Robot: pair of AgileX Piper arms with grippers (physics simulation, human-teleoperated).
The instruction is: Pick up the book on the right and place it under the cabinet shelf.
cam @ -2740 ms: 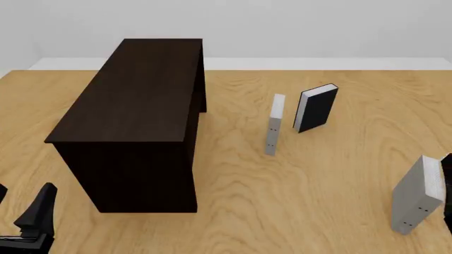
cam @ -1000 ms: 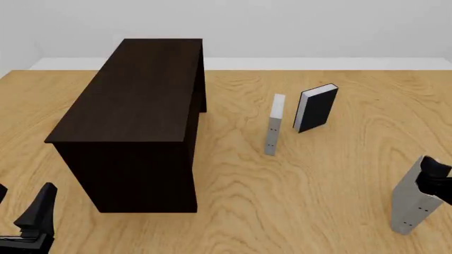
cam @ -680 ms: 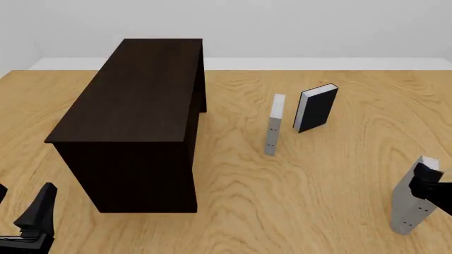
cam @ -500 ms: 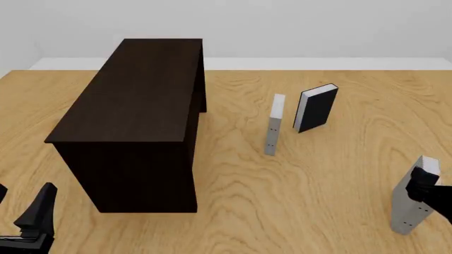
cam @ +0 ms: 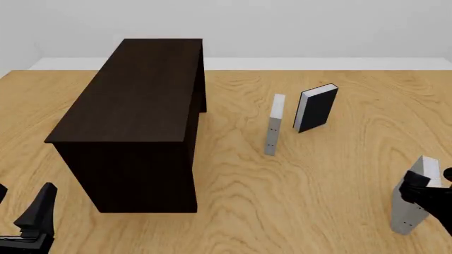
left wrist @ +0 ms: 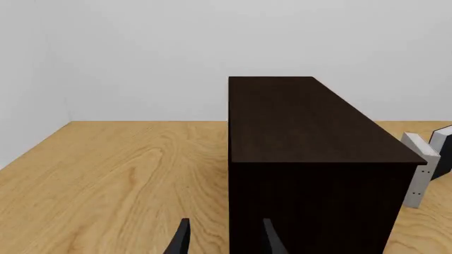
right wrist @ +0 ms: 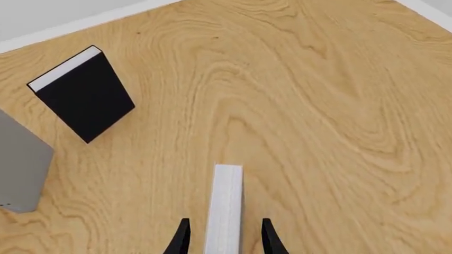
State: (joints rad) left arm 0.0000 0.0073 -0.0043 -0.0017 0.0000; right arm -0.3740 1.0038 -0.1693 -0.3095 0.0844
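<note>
The book [cam: 408, 210] stands upright near the table's front right, light grey with white page edges. My right gripper [cam: 419, 191] sits over its top. In the right wrist view the book's white edge [right wrist: 226, 203] runs between the two open fingers [right wrist: 182, 239], with a gap on each side. The cabinet shelf [cam: 134, 116] is a long, very dark box on the left half of the table, and it also fills the right half of the left wrist view [left wrist: 310, 159]. My left gripper [cam: 34, 222] rests open at the front left, just short of the cabinet's near end.
A slim grey-and-white book [cam: 274, 125] and a black book [cam: 316, 108] stand upright mid-table, right of the cabinet. Both show in the right wrist view, black book [right wrist: 84, 100] and grey book [right wrist: 21, 159]. Bare wood table [cam: 297, 190] lies between the book and the cabinet.
My right gripper has come in from the right edge and lowered over the book's top, its fingers now straddling it. The book and left arm have not moved.
</note>
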